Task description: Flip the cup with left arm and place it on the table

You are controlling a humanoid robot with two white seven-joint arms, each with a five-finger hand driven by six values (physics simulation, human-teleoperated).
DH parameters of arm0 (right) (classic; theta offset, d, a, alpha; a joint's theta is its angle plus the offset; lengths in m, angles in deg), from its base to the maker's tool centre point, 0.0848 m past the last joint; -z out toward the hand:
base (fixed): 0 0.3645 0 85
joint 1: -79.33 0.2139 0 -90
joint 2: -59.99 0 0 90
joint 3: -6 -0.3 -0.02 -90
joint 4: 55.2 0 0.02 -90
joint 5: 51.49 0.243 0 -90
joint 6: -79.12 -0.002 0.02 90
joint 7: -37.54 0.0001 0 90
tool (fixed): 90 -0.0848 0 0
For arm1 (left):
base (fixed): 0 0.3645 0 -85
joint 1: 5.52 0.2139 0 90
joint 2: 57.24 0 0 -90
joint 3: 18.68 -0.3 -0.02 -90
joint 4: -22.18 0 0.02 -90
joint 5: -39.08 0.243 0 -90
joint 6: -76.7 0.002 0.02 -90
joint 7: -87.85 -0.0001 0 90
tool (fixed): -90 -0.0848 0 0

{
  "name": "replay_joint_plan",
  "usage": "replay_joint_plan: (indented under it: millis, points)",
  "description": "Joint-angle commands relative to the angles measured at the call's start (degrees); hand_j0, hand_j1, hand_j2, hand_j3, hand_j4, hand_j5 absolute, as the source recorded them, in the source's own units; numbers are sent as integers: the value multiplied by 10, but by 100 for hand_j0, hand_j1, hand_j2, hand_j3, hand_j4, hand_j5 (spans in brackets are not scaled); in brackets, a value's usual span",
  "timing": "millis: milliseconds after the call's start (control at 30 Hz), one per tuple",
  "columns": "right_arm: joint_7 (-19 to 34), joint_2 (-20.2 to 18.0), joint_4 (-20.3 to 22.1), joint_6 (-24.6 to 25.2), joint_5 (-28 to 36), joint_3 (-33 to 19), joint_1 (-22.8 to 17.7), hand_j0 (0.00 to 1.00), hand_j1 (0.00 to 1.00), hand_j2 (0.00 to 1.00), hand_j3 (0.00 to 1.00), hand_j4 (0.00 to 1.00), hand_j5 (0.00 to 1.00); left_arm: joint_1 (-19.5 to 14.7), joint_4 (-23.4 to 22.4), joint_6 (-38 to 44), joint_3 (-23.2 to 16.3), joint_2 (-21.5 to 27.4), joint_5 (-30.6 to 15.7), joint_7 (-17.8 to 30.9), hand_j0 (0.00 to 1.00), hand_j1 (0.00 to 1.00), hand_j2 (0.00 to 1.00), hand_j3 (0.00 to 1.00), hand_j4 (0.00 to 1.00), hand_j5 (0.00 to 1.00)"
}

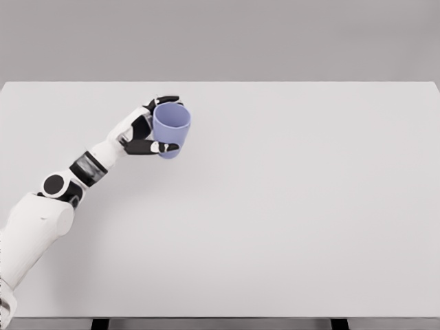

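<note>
A lavender-blue cup [172, 128] is held over the white table [289, 206], left of the middle and toward the far side. Its mouth faces up and slightly toward me, so I look into the open rim. My left hand [155, 128] is shut on the cup from its left side, with black fingers [162, 101] wrapped behind the rim and the thumb [155, 146] across the lower front. The white left arm [41, 220] runs in from the lower left corner. Whether the cup's base touches the table I cannot tell.
The table's far edge [220, 82] lies a short way behind the cup. Its front edge [220, 317] runs along the bottom of the view, with dark legs showing beneath.
</note>
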Motion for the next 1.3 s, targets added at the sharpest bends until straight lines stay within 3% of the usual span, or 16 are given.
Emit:
replay_joint_plan:
  millis: [0, 400, 433, 467, 1267]
  points:
    - [0, 0, 0, 0, 0, 0, 0, 100, 100, 100, 100, 100, 100, 2, -17, -1, -3, -15, -4, 0, 79, 79, 79, 79, 79, 79]
    - [0, 0, 0, 0, 0, 0, 0, 100, 100, 100, 100, 100, 100, 11, -34, -1, -9, -30, -4, 0, 82, 82, 82, 82, 82, 82]
    - [0, 0, 0, 0, 0, 0, 0, 100, 100, 100, 100, 100, 100, 11, -34, -1, -9, -30, -3, 0, 95, 95, 95, 95, 95, 95]
    - [0, 0, 0, 0, 0, 0, 0, 100, 100, 100, 100, 100, 100, 11, -33, -1, -8, -29, -4, 0, 100, 100, 100, 100, 100, 100]
    - [0, 0, 0, 0, 0, 0, 0, 100, 100, 100, 100, 100, 100, 11, -12, -1, 10, -13, -5, 0, 100, 100, 100, 100, 100, 100]
